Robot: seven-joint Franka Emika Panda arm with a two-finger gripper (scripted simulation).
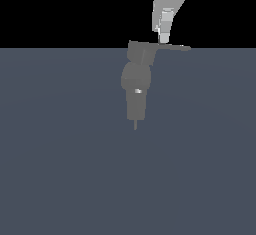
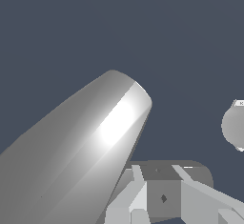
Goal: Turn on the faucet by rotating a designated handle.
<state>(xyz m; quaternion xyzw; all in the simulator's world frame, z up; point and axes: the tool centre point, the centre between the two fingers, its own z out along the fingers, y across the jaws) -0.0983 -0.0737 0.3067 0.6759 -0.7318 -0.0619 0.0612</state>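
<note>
Faucet (image 1: 136, 81), the small matte grey upright fixture with a bulbous middle, a narrower cylindrical section and a thin pin at the low end, is standing on the flat slate-blue surface (image 1: 60, 169) close to its far edge, roughly midway along that edge in the exterior view. The long, thin, flat grey tapering lever handle (image 1: 172, 47) is sticking out sideways from the blocky grey cap toward the exterior view's right. The white robot gripper (image 1: 164, 39) is hanging directly over the lever, its tip touching or just above it, near its inner end, close to the cap. Whether the jaws are parted or closed cannot be told here; they are merging into one pale block.

Wrist view: a large rounded grey tapering form (image 2: 95, 137) with a bright glare is filling the near field; I am reading it as part of the faucet, not with certainty. Pale grey blocky gripper parts (image 2: 162, 197) are showing at the frame edge, but the finger gap is not resolvable. A round grey shape (image 2: 234, 125) is cut off at the side; unidentified.

Judgement on the step in hand: contact is being made for a push, not a grasp. Pressing nearer the lever's thin free end would be giving more leverage. The push should be sideways along the turning arc, level, not downward, or the tip may be slipping off the flat blade.
</note>
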